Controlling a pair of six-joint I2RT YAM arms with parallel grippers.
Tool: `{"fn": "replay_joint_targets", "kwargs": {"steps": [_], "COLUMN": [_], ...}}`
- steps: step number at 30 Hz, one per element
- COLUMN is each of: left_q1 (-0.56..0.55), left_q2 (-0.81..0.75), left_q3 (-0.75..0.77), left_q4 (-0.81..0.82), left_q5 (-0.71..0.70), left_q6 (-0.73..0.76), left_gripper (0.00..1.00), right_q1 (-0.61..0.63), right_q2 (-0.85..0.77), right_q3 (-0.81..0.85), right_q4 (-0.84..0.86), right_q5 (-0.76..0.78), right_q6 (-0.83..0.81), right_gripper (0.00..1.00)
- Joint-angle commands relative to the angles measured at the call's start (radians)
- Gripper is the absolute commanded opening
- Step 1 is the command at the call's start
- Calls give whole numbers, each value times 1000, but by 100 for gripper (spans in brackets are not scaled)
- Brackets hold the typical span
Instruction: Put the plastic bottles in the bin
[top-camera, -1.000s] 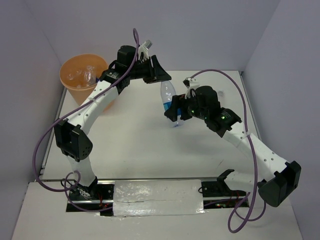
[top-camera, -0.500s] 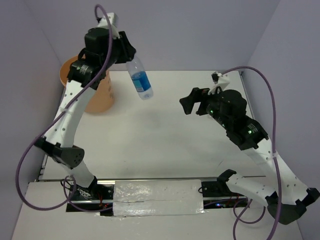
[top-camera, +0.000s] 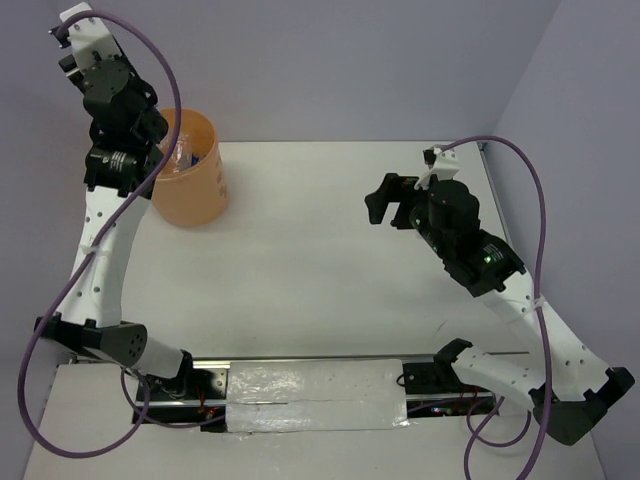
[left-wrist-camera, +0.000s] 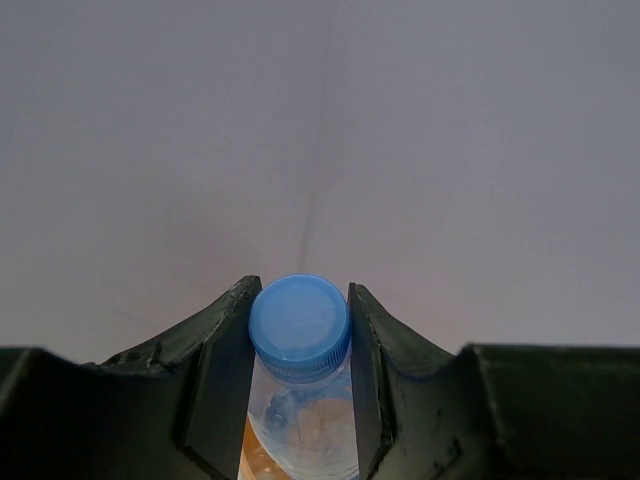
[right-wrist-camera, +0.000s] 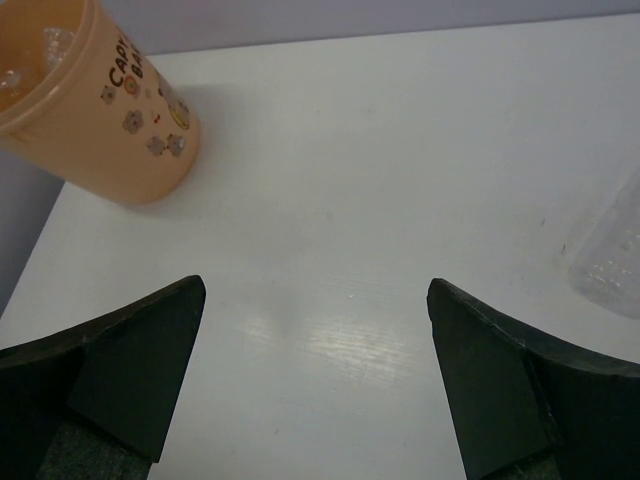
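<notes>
**Bottle hangs over the bin, ready to drop**

The left gripper (left-wrist-camera: 300, 292) is up high, right above the orange bin (top-camera: 196, 196). Its two fingers (left-wrist-camera: 225, 370) are squeezed tight on the neck of a clear bottle (left-wrist-camera: 300, 420), just under the blue cap (left-wrist-camera: 300, 325). The bottle hangs straight down from the fingers, with its cap on top and its bottom end pointing down. In the left wrist view, orange shows just under the bottle, so the bin looks to be right below it. From above, the bottle is hidden behind the left arm. I think the fingers only have to let go, and the bottle will fall straight in.

The right gripper (right-wrist-camera: 315, 290) is far from the bin, out over the white table (top-camera: 300, 260). Its fingers are wide apart and hold nothing. A clear crinkly thing (right-wrist-camera: 610, 250) shows at the right edge of its view. It may be one more bottle, but I cannot tell.
</notes>
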Motion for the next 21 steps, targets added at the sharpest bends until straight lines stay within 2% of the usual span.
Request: {"fn": "replay_joint_targets", "kwargs": {"steps": [1, 3, 8, 12, 13, 16, 17, 19, 21], "left_q1": [62, 87, 178, 202, 205, 205, 205, 205, 196], "left_q2": [51, 84, 144, 166, 172, 198, 216, 248, 264], "left_q3": [-45, -52, -85, -134, -138, -119, -76, -10, 102], "left_q4": [111, 111, 13, -29, -46, -122, -182, -251, -338], "left_q5": [-77, -72, -5, 1, 3, 13, 39, 76, 128], "left_q6": [45, 34, -113, -167, -185, -208, -212, -224, -221], "left_gripper": [0, 0, 0, 0, 4, 72, 99, 99, 99], "right_q1": [5, 5, 5, 2, 3, -7, -27, -69, -177], "right_q2": [10, 15, 27, 43, 50, 75, 83, 110, 135], "right_q3": [3, -1, -14, -17, -14, -10, -8, -8, -25], "right_q4": [28, 31, 29, 18, 6, -27, -41, -77, -92], "right_q5": [1, -2, 2, 25, 44, 80, 114, 130, 99], "right_q6": [17, 17, 20, 26, 34, 61, 72, 106, 141], "right_gripper": [100, 100, 100, 100, 100, 100, 100, 100, 100]}}
